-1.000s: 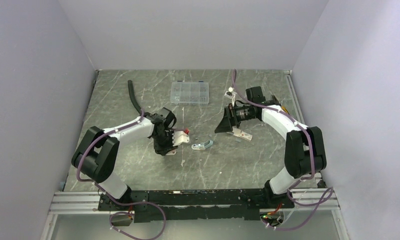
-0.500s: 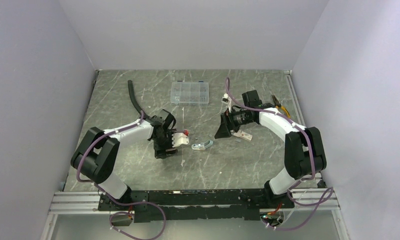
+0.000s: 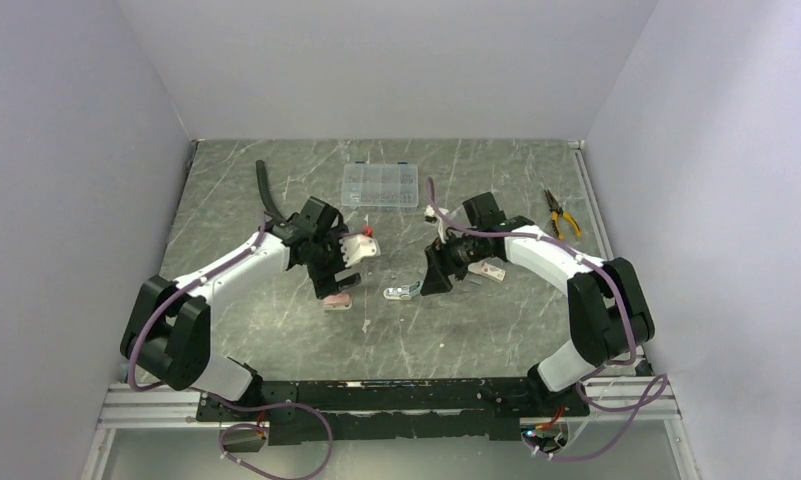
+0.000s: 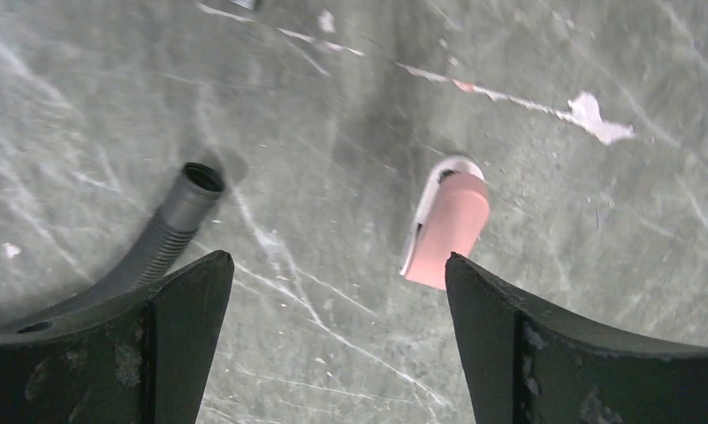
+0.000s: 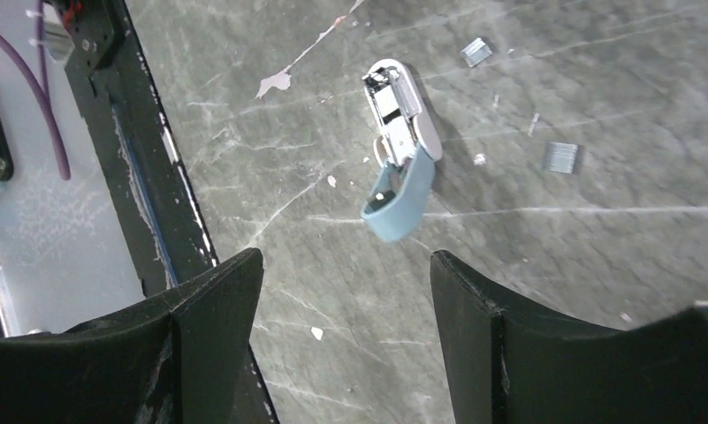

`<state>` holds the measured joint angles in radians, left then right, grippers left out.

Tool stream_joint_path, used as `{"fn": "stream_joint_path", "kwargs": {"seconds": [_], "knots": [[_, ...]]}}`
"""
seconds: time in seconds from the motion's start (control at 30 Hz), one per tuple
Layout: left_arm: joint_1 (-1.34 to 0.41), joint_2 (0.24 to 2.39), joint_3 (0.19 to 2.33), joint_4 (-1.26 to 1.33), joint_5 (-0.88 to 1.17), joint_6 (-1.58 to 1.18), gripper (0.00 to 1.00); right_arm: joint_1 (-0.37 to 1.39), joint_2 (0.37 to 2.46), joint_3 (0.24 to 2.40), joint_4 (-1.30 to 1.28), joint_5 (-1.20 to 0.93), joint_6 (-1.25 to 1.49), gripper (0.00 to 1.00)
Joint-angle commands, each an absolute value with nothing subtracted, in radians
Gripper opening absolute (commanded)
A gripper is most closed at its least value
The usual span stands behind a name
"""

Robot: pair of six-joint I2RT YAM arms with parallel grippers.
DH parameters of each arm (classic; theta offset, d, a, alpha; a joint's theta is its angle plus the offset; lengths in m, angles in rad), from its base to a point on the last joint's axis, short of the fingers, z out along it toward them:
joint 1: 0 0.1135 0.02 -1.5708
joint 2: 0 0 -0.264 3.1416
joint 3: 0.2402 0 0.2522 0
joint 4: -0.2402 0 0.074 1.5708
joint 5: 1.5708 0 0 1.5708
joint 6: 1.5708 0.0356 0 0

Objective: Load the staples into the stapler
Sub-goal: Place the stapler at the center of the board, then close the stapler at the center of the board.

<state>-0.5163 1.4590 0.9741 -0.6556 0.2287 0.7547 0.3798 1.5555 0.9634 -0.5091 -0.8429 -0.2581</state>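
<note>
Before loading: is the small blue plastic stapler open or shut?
Open: the stapler shows its blue top swung off the white base, metal channel bare.

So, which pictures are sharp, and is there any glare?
Right wrist view: sharp, the blue stapler and loose staples clear, a soft shadow beside it. Left wrist view: slightly soft around the pink stapler. Top view: even light, no glare, small things tiny.
</note>
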Motion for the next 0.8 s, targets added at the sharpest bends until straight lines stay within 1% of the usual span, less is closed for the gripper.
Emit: {"fn": "stream_joint_path", "kwargs": {"seconds": [0.0,0.2,0.5,0.67,0.77], "knots": [[-0.482,1.46,1.057,-0.624,0.229,0.619,0.95,0.451,1.541,0.956,-0.413,-0.745,-0.2,0.71],[-0.433,1.464,1.101,-0.631,0.311,0.58,0.95,0.486,1.627,1.0,-0.403,-0.712,-0.134,0.61],[-0.422,1.507,1.123,-0.617,0.355,0.585,0.95,0.504,1.705,1.055,-0.417,-0.654,-0.09,0.61],[-0.421,1.529,1.133,-0.622,0.378,0.586,0.95,0.503,1.713,1.075,-0.433,-0.645,-0.091,0.53],[-0.422,1.557,1.155,-0.626,0.347,0.566,0.95,0.503,1.715,1.087,-0.444,-0.618,-0.097,0.46]]}}
